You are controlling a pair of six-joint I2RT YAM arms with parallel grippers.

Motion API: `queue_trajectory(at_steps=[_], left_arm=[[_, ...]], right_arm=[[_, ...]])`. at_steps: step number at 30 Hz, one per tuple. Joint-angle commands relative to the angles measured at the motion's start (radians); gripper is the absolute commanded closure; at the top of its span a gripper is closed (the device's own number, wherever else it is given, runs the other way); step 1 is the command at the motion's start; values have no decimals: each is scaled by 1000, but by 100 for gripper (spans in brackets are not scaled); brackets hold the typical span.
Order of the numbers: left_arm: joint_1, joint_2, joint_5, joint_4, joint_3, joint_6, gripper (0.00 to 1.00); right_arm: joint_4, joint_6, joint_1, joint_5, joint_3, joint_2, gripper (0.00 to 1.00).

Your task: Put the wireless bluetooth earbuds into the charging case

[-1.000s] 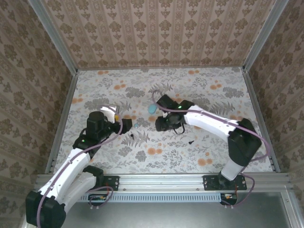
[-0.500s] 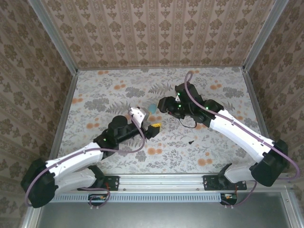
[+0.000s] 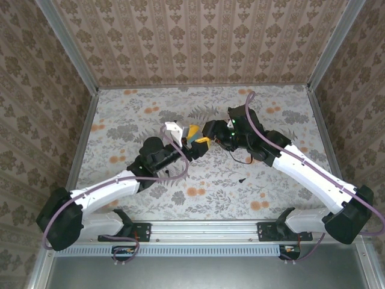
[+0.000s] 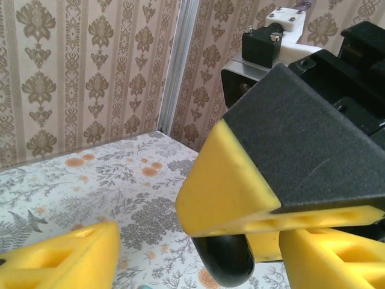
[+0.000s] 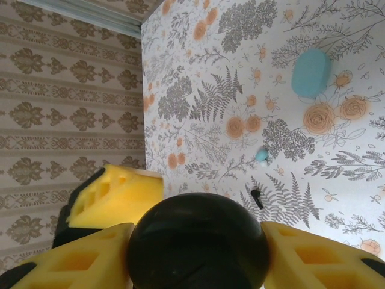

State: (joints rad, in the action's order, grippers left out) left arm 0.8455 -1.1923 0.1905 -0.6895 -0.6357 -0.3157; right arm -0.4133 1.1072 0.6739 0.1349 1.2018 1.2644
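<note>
My right gripper (image 5: 198, 250) is shut on a round black charging case (image 5: 198, 241), which it holds above the table near the middle (image 3: 209, 129). My left gripper (image 4: 201, 256) is open. Its yellow fingers (image 4: 60, 259) stand on either side of the black case (image 4: 224, 262), with a gap showing on the left. From above, the left gripper (image 3: 197, 142) meets the right gripper (image 3: 212, 130) tip to tip. On the table lie a teal earbud (image 5: 262, 155) and a black earbud (image 5: 257, 198). One black earbud (image 3: 240, 179) lies nearer the front.
A teal oval case (image 5: 311, 72) lies on the floral table (image 3: 283, 198). Patterned walls with metal corner posts (image 4: 177, 66) close in the table on three sides. Both arms cross the middle of the table.
My left arm has swung right and back, bringing its jaws up to the black case, and they have narrowed a little. My right gripper has carried the case up and slightly back.
</note>
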Motion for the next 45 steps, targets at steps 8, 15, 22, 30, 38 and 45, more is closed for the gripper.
queue_trajectory(at_steps=[8,15,22,30,38,45], left_arm=[[-16,-57,33,-82,-46,-91,45],[-49,-37,76,-46,-63,-116,84],[-134,35,190,6,-77,-171,97],[-269,108,444,83,-137,-282,99],[-283,62,602,-78,-199,-511,100],[-256,9,621,-201,-246,-621,100]], right_arm=[[26,26,3,8,-1,-27,49],[36,-3,3,2,-14,-38,45],[72,-204,-53,33,-6,-119,33],[196,-469,-193,372,21,-193,38],[262,-488,-194,563,54,-113,33],[447,-392,-191,638,22,-87,42]])
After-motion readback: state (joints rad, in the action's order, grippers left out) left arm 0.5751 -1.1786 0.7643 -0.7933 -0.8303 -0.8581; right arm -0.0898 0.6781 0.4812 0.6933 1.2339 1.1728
